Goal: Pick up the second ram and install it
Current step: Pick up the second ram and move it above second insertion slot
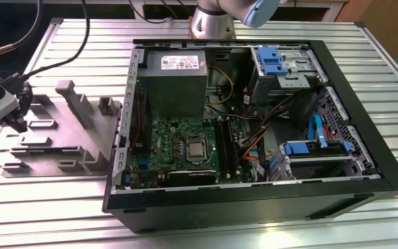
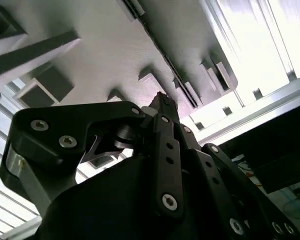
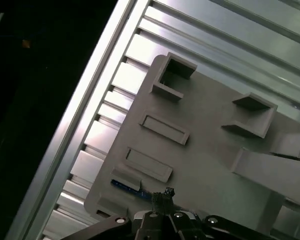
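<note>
Gripper (image 1: 18,124) at the exterior view's left, over grey fixture (image 1: 60,137) beside open computer case (image 1: 254,202), fingers drawn together, empty, above thin blue-black second ram (image 3: 130,187) slotted edge-on.

My gripper (image 2: 162,102) is black with a dull satin sheen, its screw heads (image 2: 170,201) bright metal. The fixture (image 3: 210,150) is smooth, matt grey plastic — the slatted table (image 3: 200,25) under it bare aluminium, brushed and glaring where light hits. The second ram (image 3: 126,185) shows a glossy blue edge.
</note>
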You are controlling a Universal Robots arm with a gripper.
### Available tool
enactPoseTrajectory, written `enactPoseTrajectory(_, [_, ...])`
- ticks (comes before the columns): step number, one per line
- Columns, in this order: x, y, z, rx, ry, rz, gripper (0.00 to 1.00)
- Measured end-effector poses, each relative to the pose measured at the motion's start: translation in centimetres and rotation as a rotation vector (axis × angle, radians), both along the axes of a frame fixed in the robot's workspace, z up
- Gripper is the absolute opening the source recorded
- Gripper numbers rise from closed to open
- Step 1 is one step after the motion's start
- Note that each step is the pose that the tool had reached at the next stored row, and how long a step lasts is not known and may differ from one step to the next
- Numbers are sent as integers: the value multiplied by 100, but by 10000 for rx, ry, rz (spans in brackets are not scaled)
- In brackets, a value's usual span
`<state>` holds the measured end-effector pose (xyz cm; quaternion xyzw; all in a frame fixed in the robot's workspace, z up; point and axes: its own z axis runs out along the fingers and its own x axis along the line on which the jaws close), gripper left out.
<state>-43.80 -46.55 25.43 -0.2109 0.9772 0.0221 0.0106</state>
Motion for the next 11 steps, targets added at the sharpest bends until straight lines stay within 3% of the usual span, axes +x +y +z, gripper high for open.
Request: enactPoseTrajectory(11, [0,0,-25,0,-1,2010,10])
